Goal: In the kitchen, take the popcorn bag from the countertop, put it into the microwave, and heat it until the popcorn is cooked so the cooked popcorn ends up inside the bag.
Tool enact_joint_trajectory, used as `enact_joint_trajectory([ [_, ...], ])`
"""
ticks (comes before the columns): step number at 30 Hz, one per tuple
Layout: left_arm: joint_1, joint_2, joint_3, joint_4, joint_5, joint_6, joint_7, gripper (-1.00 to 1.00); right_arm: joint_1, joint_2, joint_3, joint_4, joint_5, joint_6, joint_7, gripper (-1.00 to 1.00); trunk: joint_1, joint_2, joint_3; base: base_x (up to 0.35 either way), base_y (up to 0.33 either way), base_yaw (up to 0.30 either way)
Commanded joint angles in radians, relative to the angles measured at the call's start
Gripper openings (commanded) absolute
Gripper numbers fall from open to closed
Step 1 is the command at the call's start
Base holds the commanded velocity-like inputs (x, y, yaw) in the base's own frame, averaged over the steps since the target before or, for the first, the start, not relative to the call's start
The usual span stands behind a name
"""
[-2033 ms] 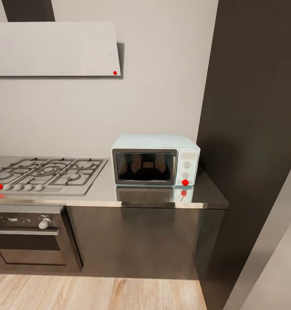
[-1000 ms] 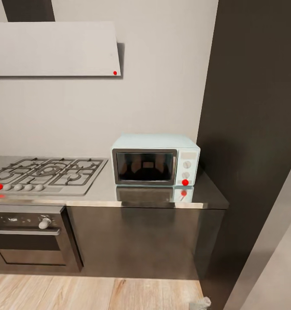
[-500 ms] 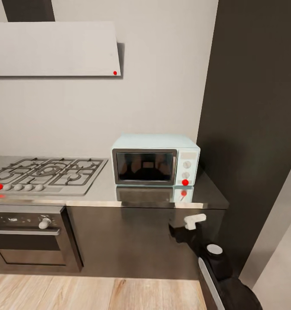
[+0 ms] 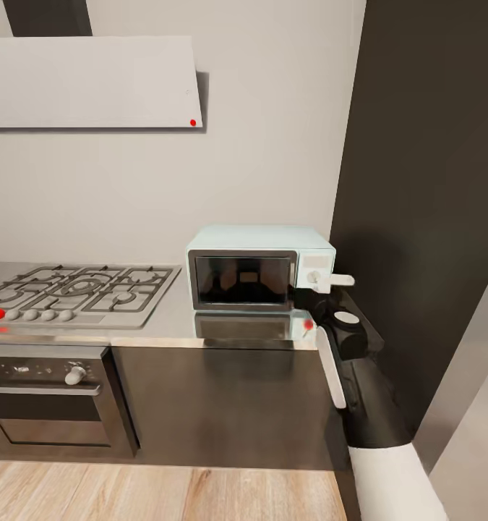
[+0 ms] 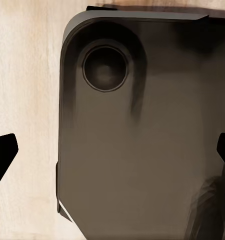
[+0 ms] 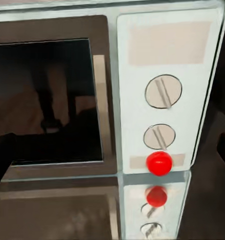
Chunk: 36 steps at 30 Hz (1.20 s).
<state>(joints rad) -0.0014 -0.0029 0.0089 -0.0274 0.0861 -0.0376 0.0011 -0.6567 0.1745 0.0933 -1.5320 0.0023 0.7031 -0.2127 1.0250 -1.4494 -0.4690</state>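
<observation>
Reaching up from the lower right, the right gripper sits just before the control panel of the microwave, door shut, on the countertop; its opening cannot be told, nothing visibly held

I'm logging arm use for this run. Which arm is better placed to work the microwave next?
Probably the right. Its end effector is raised at the microwave by the control panel, whose knobs and red button its wrist camera faces. The left wrist camera looks down at wood floor.
</observation>
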Motion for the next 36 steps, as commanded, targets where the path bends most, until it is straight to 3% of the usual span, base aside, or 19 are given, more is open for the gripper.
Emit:
enact_joint_trajectory([
  [1,0.000,0.000,0.000,0.000,0.009,-0.002,0.000,1.00,-0.017,0.000,0.001,0.037,-0.002,0.000,-0.007,1.00,0.000,-0.001,-0.001,0.000,0.000,0.000],
  [4,0.000,0.000,-0.001,0.000,0.008,-0.002,-0.002,1.00,-0.093,0.000,0.001,0.245,-0.001,-0.070,-0.012,1.00,0.000,-0.001,-0.001,0.000,0.000,0.000],
  [7,0.000,0.000,-0.001,0.000,0.008,-0.002,-0.003,1.00,-0.118,0.000,0.000,0.313,0.007,-0.100,-0.043,1.00,0.000,-0.001,-0.001,0.004,0.110,0.000],
  [10,0.000,0.000,-0.001,0.000,0.007,-0.002,-0.004,1.00,-0.124,0.000,0.005,0.253,0.010,-0.104,-0.126,1.00,0.000,-0.001,-0.001,0.036,0.251,0.000],
  [27,0.000,0.001,-0.001,0.000,0.007,-0.002,-0.004,1.00,-0.124,0.000,0.002,0.260,0.007,-0.104,-0.130,1.00,0.000,-0.001,-0.001,0.002,0.094,0.000],
  [32,0.000,0.001,-0.001,0.000,0.008,-0.002,-0.004,1.00,-0.124,-0.057,0.002,0.262,-0.004,-0.103,-0.109,1.00,0.000,-0.001,-0.001,0.000,0.000,0.000],
  [36,0.000,0.001,-0.001,0.000,0.009,-0.002,-0.004,1.00,-0.124,-0.069,0.000,0.266,-0.009,-0.104,-0.011,1.00,0.000,-0.001,-0.001,0.000,0.000,0.000],
])
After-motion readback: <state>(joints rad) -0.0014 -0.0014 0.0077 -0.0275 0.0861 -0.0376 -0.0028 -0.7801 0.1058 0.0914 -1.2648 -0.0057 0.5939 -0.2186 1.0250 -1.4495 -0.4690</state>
